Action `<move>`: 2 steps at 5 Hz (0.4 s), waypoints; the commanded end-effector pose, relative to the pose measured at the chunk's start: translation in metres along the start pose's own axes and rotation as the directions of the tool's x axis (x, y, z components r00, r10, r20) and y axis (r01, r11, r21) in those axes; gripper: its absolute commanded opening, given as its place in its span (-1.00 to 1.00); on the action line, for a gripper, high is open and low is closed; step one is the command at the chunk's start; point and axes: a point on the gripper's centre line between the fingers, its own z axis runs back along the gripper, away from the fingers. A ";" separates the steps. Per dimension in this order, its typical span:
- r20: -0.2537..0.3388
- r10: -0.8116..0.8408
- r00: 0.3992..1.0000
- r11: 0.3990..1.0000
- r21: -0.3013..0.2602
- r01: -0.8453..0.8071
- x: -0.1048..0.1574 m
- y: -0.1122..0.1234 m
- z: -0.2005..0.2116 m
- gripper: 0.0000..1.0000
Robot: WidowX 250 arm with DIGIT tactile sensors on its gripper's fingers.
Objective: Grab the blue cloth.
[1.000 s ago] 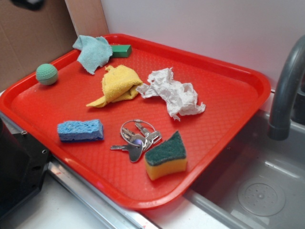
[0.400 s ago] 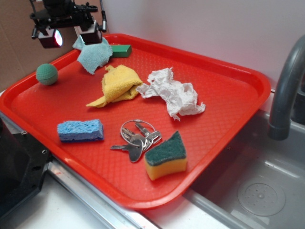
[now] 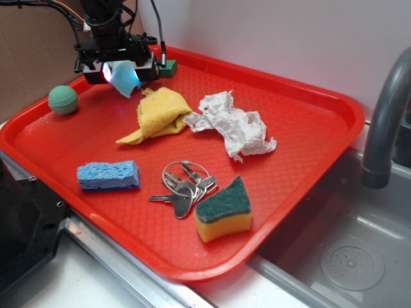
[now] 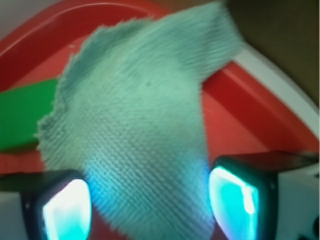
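I see my gripper (image 3: 122, 72) at the upper left over the red tray's (image 3: 334, 109) far corner, jaws apart, the blue cloth (image 4: 140, 135) lying between them, green block (image 4: 25, 115) beside it.

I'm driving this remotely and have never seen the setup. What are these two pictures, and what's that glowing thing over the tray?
The wide picture looks at a red tray beside a sink. The black machine at the top left is a robot arm; its gripper hangs over the blue cloth. The glow comes from its two fingers. The other picture is from a camera on the wrist, looking down: the cloth lies between the fingers, which stand apart and have not closed. Also on the tray: a yellow cloth, crumpled paper, keys, a blue sponge, a yellow-green sponge, a green ball and a green block.
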 end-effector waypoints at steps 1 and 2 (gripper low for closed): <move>0.032 -0.106 0.994 0.989 -0.098 0.108 0.033 -0.004 -0.010 -1.00; 0.035 -0.121 0.992 0.987 -0.103 0.124 0.038 -0.005 0.002 -1.00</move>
